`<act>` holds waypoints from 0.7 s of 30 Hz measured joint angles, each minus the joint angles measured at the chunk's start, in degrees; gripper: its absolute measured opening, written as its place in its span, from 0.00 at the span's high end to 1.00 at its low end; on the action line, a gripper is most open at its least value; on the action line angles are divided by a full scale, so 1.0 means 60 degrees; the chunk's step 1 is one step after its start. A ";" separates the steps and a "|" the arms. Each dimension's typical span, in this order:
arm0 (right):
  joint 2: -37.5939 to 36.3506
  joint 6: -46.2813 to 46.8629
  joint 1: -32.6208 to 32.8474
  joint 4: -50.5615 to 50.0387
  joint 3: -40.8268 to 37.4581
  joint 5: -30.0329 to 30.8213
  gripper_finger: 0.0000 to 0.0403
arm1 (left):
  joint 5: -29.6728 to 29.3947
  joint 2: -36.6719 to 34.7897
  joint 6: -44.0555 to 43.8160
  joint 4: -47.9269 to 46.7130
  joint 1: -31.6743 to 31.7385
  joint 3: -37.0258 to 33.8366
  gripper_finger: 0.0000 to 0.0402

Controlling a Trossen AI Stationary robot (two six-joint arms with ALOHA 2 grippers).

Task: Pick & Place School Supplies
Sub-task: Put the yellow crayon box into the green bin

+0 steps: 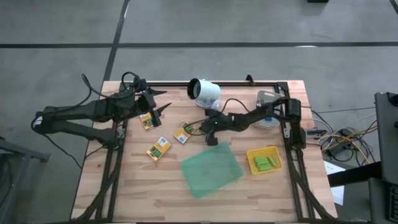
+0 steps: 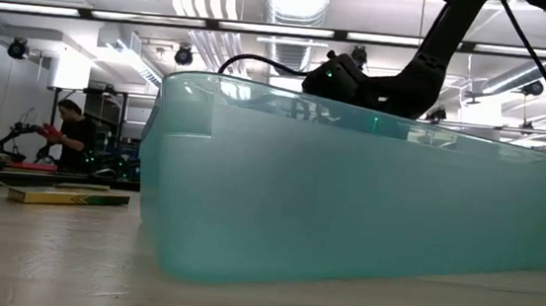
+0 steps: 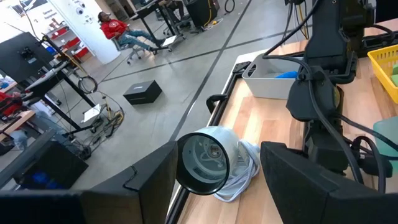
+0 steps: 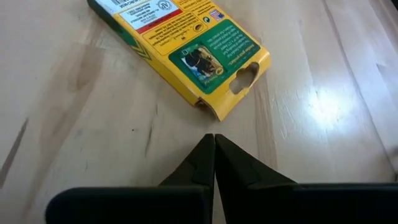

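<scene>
Packets, yellow-and-green printed: three counted in the high view. One [image 1: 147,121] lay just below the left tool; one [image 1: 158,149] lay toward the front left of the surface; one [image 1: 183,133] lay near the centre, just beside the right tool. The right wrist view showed this last packet [image 4: 180,43] flat on the wood, just ahead of the fingertips and apart from them.

Blocks, light green: a small cluster [image 1: 264,163] in the shallow yellow tray [image 1: 252,157] at the front right; the exact number could not be told.

Bin, translucent green: one [image 1: 211,169], lying between the packets and the yellow tray.

Bin, pale: one [image 1: 266,99] at the far right of the surface, with something blue inside [image 3: 287,74], too unclear to name.

Camera, white, round-lensed: one [image 1: 204,92] at the far edge, its cable coiled beside it.

Left tool [image 1: 157,101]: held over the far left of the surface, fingers set well apart, nothing between them.

Right tool [image 4: 214,149]: low over the middle of the surface, fingers pressed fully together, gripping nothing.

Surface: light wooden planks [image 1: 143,186] in a black frame, with grey floor around it.

Room: an open workshop with ceiling strip lights; a person in dark clothes [image 2: 76,136] at a bench in the low view; another in red [image 3: 112,26] seated far off in the left wrist view.
</scene>
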 joint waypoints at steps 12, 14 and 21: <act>-0.0509 0.0340 0.0019 0.0158 0.0775 -0.2684 0.98 | 0.0000 -0.0001 0.0000 -0.0047 0.0003 0.0002 0.41; -0.0353 0.0666 0.0036 0.0165 0.0940 -0.2696 0.98 | 0.0001 0.0000 0.0000 -0.0051 -0.0001 0.0000 0.41; 0.0691 0.1025 0.0011 0.0114 0.1830 -0.2673 0.98 | 0.0000 -0.0003 0.0000 -0.0062 -0.0001 0.0002 0.41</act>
